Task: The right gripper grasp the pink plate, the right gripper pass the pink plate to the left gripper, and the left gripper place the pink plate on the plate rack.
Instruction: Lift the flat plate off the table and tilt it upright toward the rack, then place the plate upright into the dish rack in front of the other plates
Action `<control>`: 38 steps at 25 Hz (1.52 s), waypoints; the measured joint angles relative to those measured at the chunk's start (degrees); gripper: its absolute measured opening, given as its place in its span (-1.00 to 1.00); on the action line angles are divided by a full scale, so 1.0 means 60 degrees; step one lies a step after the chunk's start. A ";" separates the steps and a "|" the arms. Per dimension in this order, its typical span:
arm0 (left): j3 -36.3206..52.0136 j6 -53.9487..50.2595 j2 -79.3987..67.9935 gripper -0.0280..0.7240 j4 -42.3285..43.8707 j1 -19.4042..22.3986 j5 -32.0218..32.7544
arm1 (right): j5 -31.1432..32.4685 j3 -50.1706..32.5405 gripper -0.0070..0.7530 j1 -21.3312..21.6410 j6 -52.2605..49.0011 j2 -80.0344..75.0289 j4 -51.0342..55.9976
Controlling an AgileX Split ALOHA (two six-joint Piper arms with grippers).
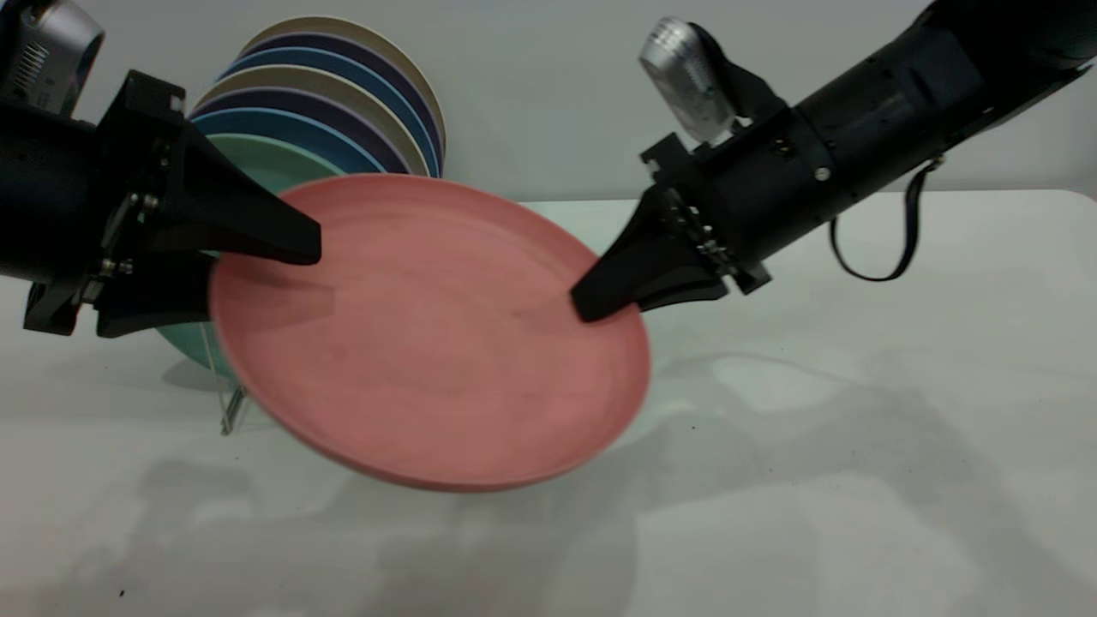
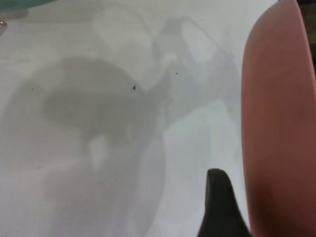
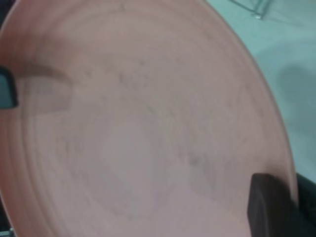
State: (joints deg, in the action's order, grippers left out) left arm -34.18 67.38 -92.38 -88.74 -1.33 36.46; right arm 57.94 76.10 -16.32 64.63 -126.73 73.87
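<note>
The pink plate (image 1: pixel 428 334) hangs tilted in mid-air above the table, between both grippers. My right gripper (image 1: pixel 600 304) is shut on its right rim, with one finger (image 3: pixel 269 207) pressed on the plate's face (image 3: pixel 138 128). My left gripper (image 1: pixel 257 276) is open around the left rim. Its upper finger (image 1: pixel 274 231) hovers over the face and casts a shadow, while the lower one is behind the plate. In the left wrist view one finger (image 2: pixel 219 202) stands just apart from the plate's edge (image 2: pixel 276 123). The plate rack (image 1: pixel 231 407) shows only as thin wire behind the plate.
Several plates stand upright in the rack at the back left: a teal-green plate (image 1: pixel 266 163) in front, then blue (image 1: pixel 291 128), beige (image 1: pixel 343 86) and dark ones. The white table (image 1: pixel 857 428) spreads below and to the right. The rack's wire also shows in the right wrist view (image 3: pixel 256 10).
</note>
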 joint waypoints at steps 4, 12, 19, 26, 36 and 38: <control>0.0000 0.0000 0.0000 0.36 -0.0018 0.0000 0.0019 | 0.0000 0.0000 -0.95 -0.0333 0.0176 0.0000 0.0464; 0.0000 0.0009 0.0000 -0.42 -0.0028 0.0000 0.0193 | -0.0007 0.0000 -0.93 -0.0434 0.0616 0.0000 0.1091; 0.0000 0.0073 -0.0019 -0.57 0.0009 0.0010 -0.0046 | 0.0031 0.0000 -0.67 -0.0423 0.0650 0.0008 0.1219; 0.0000 0.0285 -0.0019 -0.57 0.0009 0.0010 -0.0046 | 0.0022 0.0000 -0.02 -0.0391 0.0279 0.0008 0.1286; 0.0000 0.0332 -0.0019 -0.57 0.0009 0.0001 -0.0066 | 0.1049 0.0000 0.08 0.0838 -0.0509 0.0028 0.0773; 0.0000 0.0335 -0.0019 -0.57 0.0009 0.0001 -0.0066 | 0.1197 0.0000 0.08 0.1031 -0.0542 0.0036 0.0549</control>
State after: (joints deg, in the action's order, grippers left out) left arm -34.18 69.39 -92.50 -88.68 -1.32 36.06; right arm 65.12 76.10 -10.14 61.37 -126.51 77.16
